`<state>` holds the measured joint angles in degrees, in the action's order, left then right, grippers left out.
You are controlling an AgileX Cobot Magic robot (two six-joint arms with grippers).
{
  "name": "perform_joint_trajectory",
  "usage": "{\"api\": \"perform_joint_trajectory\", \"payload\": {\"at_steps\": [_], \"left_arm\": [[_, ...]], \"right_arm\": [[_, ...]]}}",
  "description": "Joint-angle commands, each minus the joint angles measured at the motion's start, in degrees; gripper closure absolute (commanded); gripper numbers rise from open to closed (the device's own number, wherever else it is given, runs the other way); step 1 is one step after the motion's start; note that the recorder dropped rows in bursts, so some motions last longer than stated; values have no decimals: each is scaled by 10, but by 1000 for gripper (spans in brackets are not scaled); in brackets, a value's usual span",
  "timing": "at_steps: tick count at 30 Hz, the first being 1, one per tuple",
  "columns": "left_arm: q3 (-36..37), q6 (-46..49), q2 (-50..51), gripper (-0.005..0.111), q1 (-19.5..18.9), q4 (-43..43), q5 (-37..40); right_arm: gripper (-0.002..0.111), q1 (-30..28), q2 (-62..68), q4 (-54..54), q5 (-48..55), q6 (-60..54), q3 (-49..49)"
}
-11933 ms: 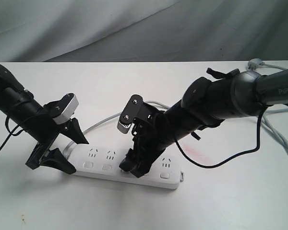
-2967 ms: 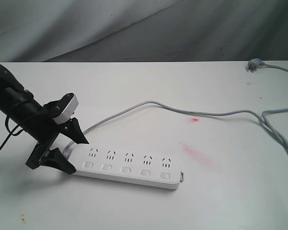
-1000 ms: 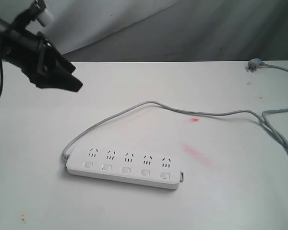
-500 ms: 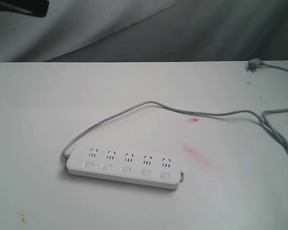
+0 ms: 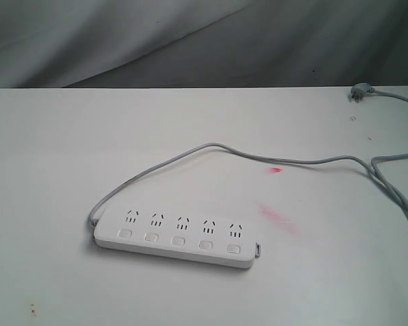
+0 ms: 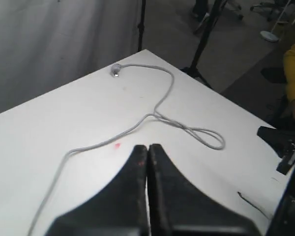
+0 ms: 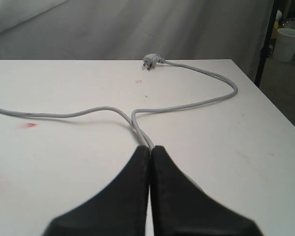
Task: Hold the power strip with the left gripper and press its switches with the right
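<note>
Claws closed on both sides: left claw (image 6: 147, 153) with fingers pressed flush, gripping nothing; right claw (image 7: 150, 153) likewise sealed and empty. Neither one inside the exterior view, and no sight of the power strip (image 5: 177, 238) from either wrist camera, so well apart from it. Lying flat and untouched on the white worktop (image 5: 54, 176), toward the near edge, long side across the view, five switches (image 5: 179, 240) in a row below the sockets. Trailing from its left end, a grey cable (image 5: 211, 146), arching away and across to the right, ending in a plug (image 5: 359, 90) by the far right edge. Near the cable, two reddish smears (image 5: 277, 216). Left claw held high over the worktop, tipped down toward the cable's loop; right claw low, pointing along the worktop, doubled cable running out from under its tips.
</note>
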<state>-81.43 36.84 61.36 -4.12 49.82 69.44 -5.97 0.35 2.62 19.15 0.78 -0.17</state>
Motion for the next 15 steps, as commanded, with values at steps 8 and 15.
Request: {"api": "perform_joint_trajectory", "payload": {"at_steps": [8, 15], "left_arm": [[50, -233, -182, 107, 0, -271, -259], [223, -351, -292, 107, 0, -424, -383]], "right_arm": [[108, -4, -3, -4, -2, -1, 2], [108, -4, -3, -4, -2, -3, 2]]}}
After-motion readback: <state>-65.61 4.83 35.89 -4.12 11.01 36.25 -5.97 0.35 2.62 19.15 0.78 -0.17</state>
